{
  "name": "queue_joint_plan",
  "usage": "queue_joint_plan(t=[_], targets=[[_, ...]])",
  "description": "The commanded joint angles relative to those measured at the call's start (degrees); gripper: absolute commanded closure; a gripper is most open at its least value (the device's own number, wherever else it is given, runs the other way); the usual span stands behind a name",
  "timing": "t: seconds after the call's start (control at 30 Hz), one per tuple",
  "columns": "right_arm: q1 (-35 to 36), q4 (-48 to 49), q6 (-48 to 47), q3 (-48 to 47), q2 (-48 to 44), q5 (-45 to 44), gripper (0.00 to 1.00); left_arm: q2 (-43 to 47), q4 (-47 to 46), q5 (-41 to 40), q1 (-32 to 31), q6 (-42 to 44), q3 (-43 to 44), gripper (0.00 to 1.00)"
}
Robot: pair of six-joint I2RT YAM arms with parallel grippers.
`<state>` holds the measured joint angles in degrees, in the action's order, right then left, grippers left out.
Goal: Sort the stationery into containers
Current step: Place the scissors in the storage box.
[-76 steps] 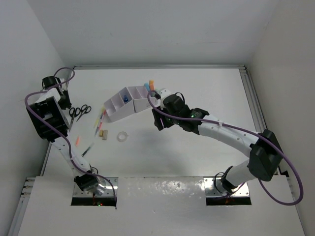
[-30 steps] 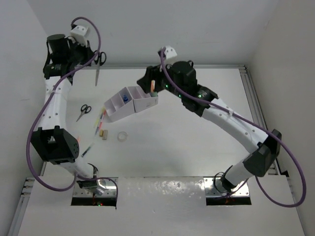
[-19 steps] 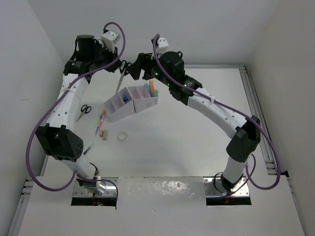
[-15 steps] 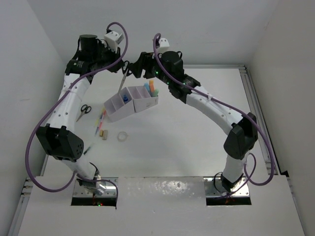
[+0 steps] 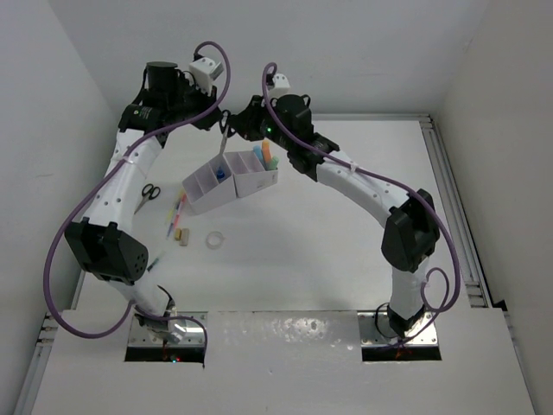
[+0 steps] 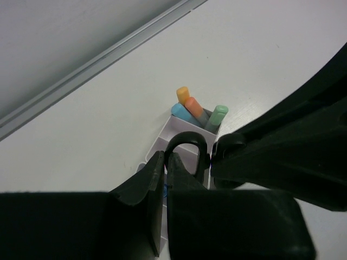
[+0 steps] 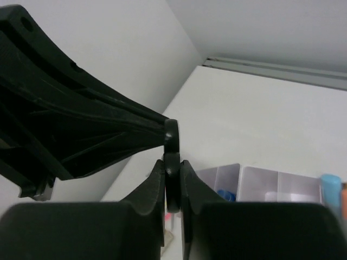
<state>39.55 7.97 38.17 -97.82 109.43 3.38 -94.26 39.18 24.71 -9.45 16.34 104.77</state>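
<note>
A second pair of scissors lies flat at the table's 9 o'clock edge, just beside the left arm. At 7 o'clock from the organiser, pastel pens and short capsule pieces lie bunched, too small to count. One more pen lies near the arm's lower link, and the tape ring lies just right of the capsule pieces.

The left gripper, raised at the table's 11 o'clock, is clenched on the black-handled scissors. Their blades hang down over the organiser's left-of-centre compartment, but whether the tips are inside cannot be told. From the left wrist only one handle loop shows past the fingers, and the blades are hidden.

The right gripper meets the scissors from their 3 o'clock side and pinches a handle ring between its fingers. The right wrist view shows this edge-on, with the left gripper a dark blur across the left half.

A blue-capped bottle stands in a middle compartment. Capped pens stand in the rightmost, their barrels hidden by the walls.
</note>
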Motion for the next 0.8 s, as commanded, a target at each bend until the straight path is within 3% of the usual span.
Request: queue_joint_plan(t=[0.0,0.13,0.17,0.23,0.27,0.37,0.5,0.77], targets=[[-0.35,5.82,2.17,-0.98,0.96,1.37,0.96,0.74,-1.39,0.78,-0.83,-0.25,2.19,1.0],[-0.88,9.25,1.91,0.87,0.53,1.02,1.0,0.48,-0.77,-0.01,-0.39,0.27,0.7,1.0],[-1.23,9.52,1.3,1.23,0.26,0.15,1.0,0.48,-0.68,-0.36,0.04,0.45,0.44,0.83],[-1.23,10.57,-0.8,2.72,-0.44,-1.26,1.0,0.3,-0.51,-0.37,0.57,0.45,-0.18,0.59],[-1.49,11.01,-2.39,3.68,-1.14,-3.01,1.0,0.3,-0.51,-0.45,1.27,0.45,-0.27,0.32],[-1.58,12.33,-5.55,4.83,-1.58,-6.35,1.0,0.48,-0.42,0.25,4.25,-0.43,0.17,0.03],[-1.58,14.18,-10.91,5.27,-0.45,-9.0,1.0,1.01,-1.21,0.26,10.93,-2.01,-0.88,0.0],[-1.67,16.02,-11.45,5.62,6.32,-8.91,1.0,-0.22,-2.0,-7.22,23.23,-1.66,-10.72,0.0]])
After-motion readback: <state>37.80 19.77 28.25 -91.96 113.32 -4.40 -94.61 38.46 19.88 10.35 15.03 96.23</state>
